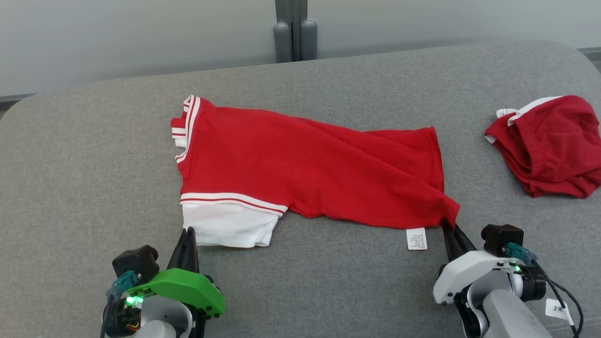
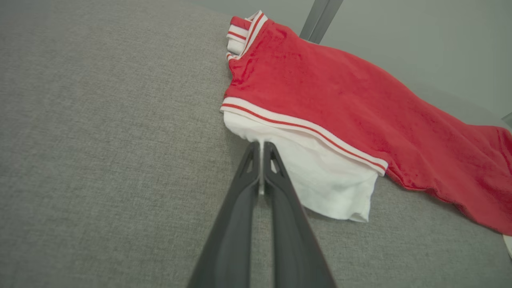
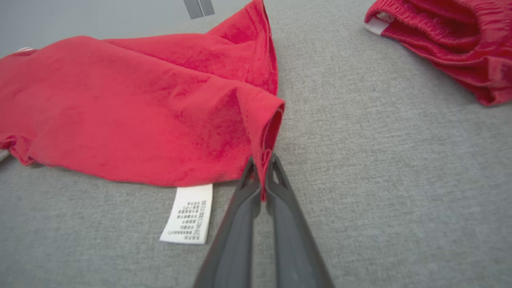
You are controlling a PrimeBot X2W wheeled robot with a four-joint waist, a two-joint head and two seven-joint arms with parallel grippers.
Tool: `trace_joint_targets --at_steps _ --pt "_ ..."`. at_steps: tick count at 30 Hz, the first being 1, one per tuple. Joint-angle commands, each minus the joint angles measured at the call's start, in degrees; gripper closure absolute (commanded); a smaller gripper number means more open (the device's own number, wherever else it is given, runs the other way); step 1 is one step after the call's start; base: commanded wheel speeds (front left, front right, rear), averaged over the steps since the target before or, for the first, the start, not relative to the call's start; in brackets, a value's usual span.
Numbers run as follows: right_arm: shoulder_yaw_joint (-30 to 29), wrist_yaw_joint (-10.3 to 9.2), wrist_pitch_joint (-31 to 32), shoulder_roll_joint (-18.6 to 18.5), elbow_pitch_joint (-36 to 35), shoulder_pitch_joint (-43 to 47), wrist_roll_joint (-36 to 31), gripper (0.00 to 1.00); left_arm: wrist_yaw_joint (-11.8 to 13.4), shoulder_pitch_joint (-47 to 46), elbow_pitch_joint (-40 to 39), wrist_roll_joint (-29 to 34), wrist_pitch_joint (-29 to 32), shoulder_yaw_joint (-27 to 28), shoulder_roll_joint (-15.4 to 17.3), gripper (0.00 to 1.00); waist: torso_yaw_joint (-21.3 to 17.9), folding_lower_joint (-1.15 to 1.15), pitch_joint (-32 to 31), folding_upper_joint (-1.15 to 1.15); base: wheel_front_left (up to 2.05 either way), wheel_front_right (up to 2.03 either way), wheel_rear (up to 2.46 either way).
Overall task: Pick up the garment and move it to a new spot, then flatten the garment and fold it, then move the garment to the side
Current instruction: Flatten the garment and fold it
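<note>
Garment [image 1: 300,164] gripped at both ends
Sleeve [image 1: 230,225] pinched by left end effector [image 1: 189,232], hem [image 1: 448,206] by right end effector [image 1: 446,227] — slippage risked under tension.

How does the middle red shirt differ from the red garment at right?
The shirt lies spread out; the second garment sits bunched up. The left gripper and right gripper each pinch the shirt's edge; the second garment is untouched. Both are red with white trim.

Before me a grey fabric-covered bench [image 1: 94,155] with rounded corners; behind it a pale wall [image 1: 141,37] and a dark upright post [image 1: 291,28].
</note>
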Motion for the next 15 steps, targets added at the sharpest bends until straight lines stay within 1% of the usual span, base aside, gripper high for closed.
trace_joint_targets --at_steps 1,3,6,12,15 --pt "0.83 -0.1 -0.15 -0.12 -1.43 1.21 0.88 1.0 0.07 0.69 -1.24 0.48 -0.38 0.06 0.49 1.0 -0.57 0.0 -1.02 0.0 0.0 0.0 0.0" --pt "2.07 -0.1 -0.16 -0.13 -4.33 2.01 1.6 1.0 0.18 0.73 -3.68 0.58 -0.6 0.09 0.89 1.0 -1.04 0.0 -1.85 0.0 0.0 0.0 0.0" --pt "3.33 -0.1 -0.16 -0.14 -9.01 3.15 0.91 1.0 0.6 0.45 -7.69 0.88 -0.74 0.43 1.64 1.0 -1.67 0.0 -3.16 0.0 0.0 0.0 0.0" --pt "5.71 -0.1 0.06 -0.13 -20.97 4.75 0.24 1.0 1.56 -2.09 -17.54 2.08 0.13 1.35 3.93 1.0 -2.51 0.0 -6.23 0.0 0.0 0.0 0.0" --pt "5.94 -0.1 1.78 -0.43 -29.86 5.32 -0.48 1.0 2.11 -4.21 -24.06 3.12 1.09 2.13 5.53 1.0 -2.67 0.0 -7.36 0.0 0.0 0.0 0.0"
